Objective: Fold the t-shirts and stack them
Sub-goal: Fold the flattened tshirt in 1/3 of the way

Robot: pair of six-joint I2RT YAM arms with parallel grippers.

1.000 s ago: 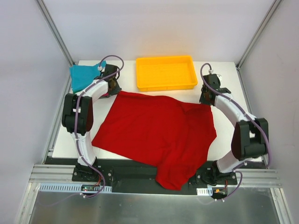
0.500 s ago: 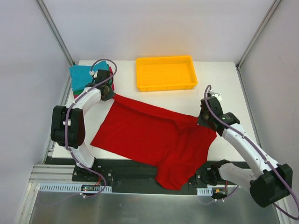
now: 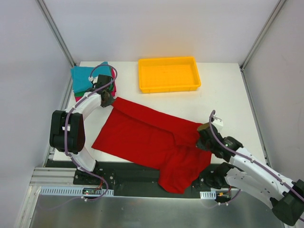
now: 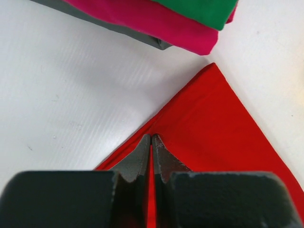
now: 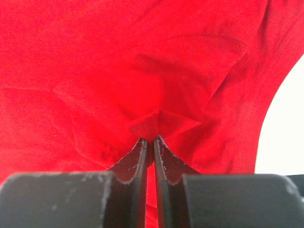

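Here, left gripper [image 4: 151,138] and right gripper [image 5: 151,141] clamp the red t-shirt [image 3: 147,135] — yellow tray [image 3: 168,89] beyond; left arm [image 3: 89,101] half-hides folded shirts [image 3: 81,77].

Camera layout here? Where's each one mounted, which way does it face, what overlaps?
Top external: fixed above and behind the bases, facing down on the table; shows left arm, right arm, red t-shirt, yellow tray.
Left wrist: looks along the shut left gripper at the shirt's corner and folded stack.
Right wrist: looks along the right gripper into bunched red cloth.
Shared: all see the red t-shirt.
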